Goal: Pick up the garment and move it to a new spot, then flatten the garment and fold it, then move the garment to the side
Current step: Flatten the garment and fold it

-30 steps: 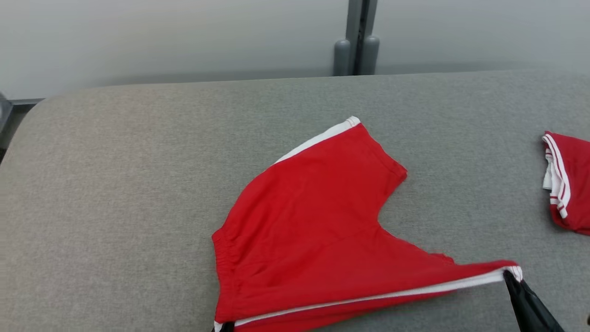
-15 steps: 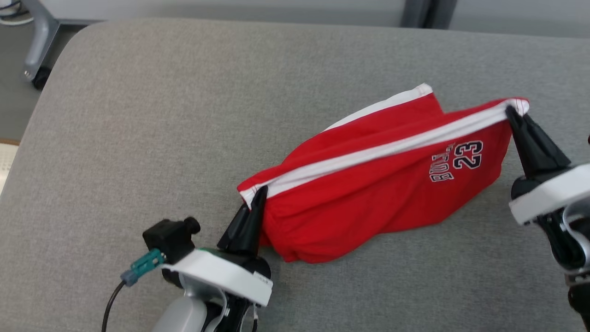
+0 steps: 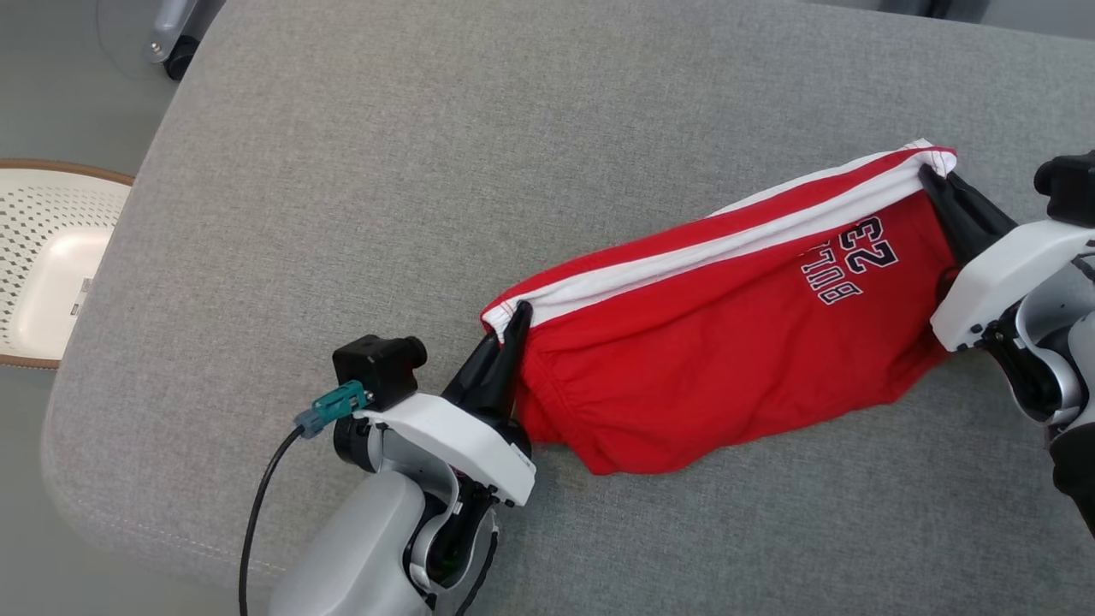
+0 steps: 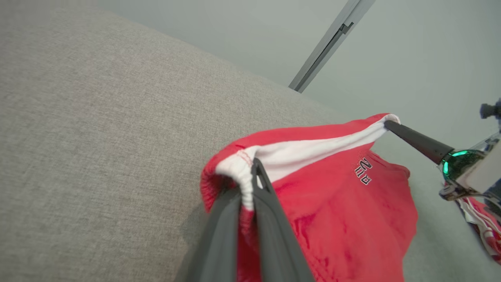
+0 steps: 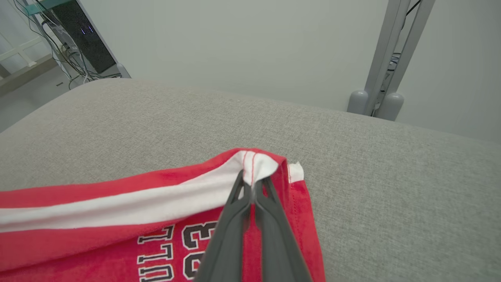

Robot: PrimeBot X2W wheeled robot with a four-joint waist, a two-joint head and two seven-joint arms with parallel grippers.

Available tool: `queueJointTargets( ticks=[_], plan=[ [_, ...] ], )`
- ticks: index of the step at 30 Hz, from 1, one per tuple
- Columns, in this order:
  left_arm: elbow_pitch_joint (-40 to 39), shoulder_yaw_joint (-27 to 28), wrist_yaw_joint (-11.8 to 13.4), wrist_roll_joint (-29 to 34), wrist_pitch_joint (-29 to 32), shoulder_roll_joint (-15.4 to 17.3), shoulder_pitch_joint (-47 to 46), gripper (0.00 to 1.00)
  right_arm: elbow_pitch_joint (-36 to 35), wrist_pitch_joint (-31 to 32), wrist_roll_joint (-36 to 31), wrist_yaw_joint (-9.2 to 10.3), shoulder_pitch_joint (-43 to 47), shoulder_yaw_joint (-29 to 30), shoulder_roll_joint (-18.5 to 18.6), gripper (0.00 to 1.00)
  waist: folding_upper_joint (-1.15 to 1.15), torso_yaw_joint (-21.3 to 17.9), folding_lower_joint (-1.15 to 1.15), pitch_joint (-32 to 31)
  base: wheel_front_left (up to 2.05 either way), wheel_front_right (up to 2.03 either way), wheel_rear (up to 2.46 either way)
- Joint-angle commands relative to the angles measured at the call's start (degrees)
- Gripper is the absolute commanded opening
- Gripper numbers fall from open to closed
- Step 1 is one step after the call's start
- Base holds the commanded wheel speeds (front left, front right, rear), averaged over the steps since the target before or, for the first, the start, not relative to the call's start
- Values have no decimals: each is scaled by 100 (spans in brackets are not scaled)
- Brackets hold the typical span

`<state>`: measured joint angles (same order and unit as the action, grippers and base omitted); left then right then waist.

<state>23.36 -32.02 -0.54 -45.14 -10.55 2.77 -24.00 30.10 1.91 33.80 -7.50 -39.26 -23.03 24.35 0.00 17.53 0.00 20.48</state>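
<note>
Grey padded surface (image 3: 342, 171) took up most of the scene. Red shorts (image 3: 727, 368) lay across its right-centre, doubled over, lower part resting on the padding. White perforated basket (image 3: 51, 265) sat below, off the surface's left edge. Left gripper (image 3: 518, 315) was clamped on the waistband corner at the shorts' left end. Right gripper (image 3: 929, 177) was pinched on the hem corner at the right end. White side stripe (image 3: 684, 261) ran taut between them. "23" print (image 3: 874, 246) sat just beside the right gripper.
</note>
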Motion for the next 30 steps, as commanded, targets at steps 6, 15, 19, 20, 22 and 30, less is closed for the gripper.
queueJointTargets(
  ticks=[6,15,19,20,22,30],
  plan=[
    [443,-198,-129,-209,-132,25,-392,9,422,-209,-11,2,-239,-190,-8,0,0,-91,0,-57,0,0,0],
    [518,-271,-105,-15,-279,322,-285,100,380,-92,-287,2,-237,-705,222,100,0,-375,0,-228,0,0,0],
    [-171,-149,236,351,-418,681,153,100,278,334,-460,2,-247,-799,302,100,0,-476,0,-281,0,0,0],
    [-376,-113,349,465,-426,759,307,100,281,441,-487,2,-264,-773,285,100,0,-481,0,-283,0,0,0],
    [-795,-32,584,669,-454,846,592,100,324,638,-573,2,-317,-715,243,100,0,-452,0,-273,0,0,0],
    [-2087,516,931,1755,-467,625,1489,100,832,1360,-1113,2,-517,-592,87,100,0,-71,0,-130,0,0,0]
  ],
)
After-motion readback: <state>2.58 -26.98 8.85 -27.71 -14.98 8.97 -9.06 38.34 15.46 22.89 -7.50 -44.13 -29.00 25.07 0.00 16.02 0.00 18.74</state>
